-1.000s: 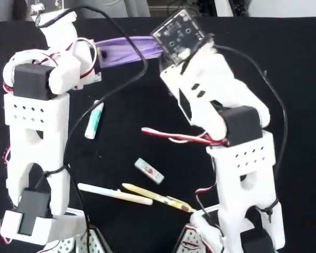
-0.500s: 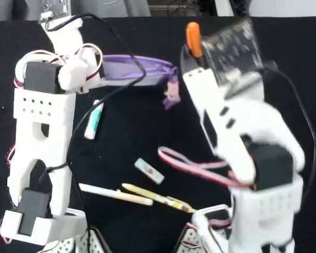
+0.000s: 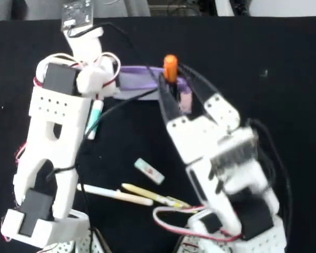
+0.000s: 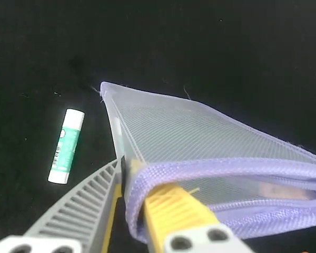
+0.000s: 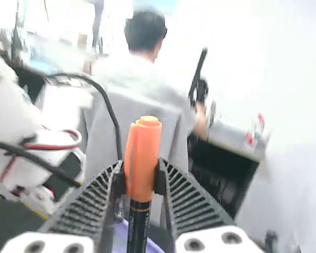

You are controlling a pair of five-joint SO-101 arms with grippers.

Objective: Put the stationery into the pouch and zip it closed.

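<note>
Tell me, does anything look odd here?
Nothing damaged or spilled. A glue stick, an eraser and two pens lie outside the pouch, which the left gripper pinches at one end; the right gripper holds an orange marker.

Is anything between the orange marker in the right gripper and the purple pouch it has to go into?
Nothing solid. The orange marker in the right gripper is right at the end of the pouch, which the left gripper holds. A black cable drapes across the pouch nearby.
</note>
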